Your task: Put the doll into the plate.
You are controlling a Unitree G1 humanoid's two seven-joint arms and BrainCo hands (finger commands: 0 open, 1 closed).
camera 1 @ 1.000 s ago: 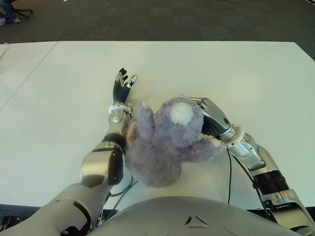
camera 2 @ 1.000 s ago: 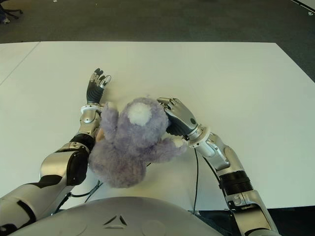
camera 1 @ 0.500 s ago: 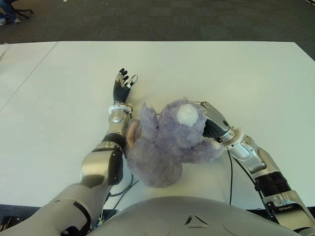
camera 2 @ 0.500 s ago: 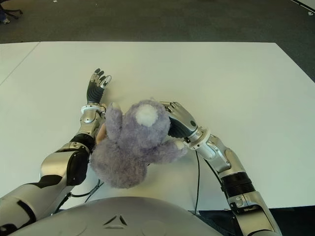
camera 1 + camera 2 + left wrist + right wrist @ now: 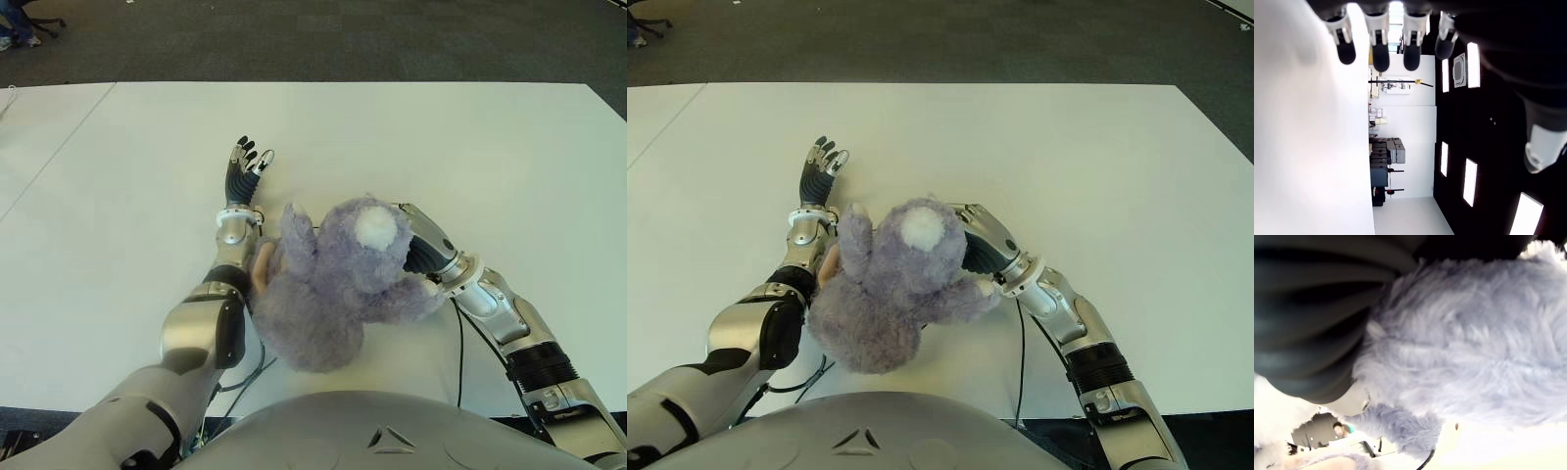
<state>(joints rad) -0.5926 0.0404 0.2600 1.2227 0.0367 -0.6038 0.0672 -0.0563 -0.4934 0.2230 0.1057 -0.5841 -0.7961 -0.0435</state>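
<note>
One hand has the doll point(image 5: 328, 284): the right hand point(image 5: 423, 250) is pressed into its fluffy right side, fingers wrapped on the fur, as its own wrist view shows. The doll sits low on the white bench point(image 5: 470, 147), close to the robot's body, between the two arms. Its long side runs from the white patch near the right hand down and left to its fat bottom by the left forearm. The left hand point(image 5: 243, 166) is open and turned on its edge over the bench, past the doll, holding nothing. No plate shows in any view, so I cannot tell which way the doll must go.
</note>
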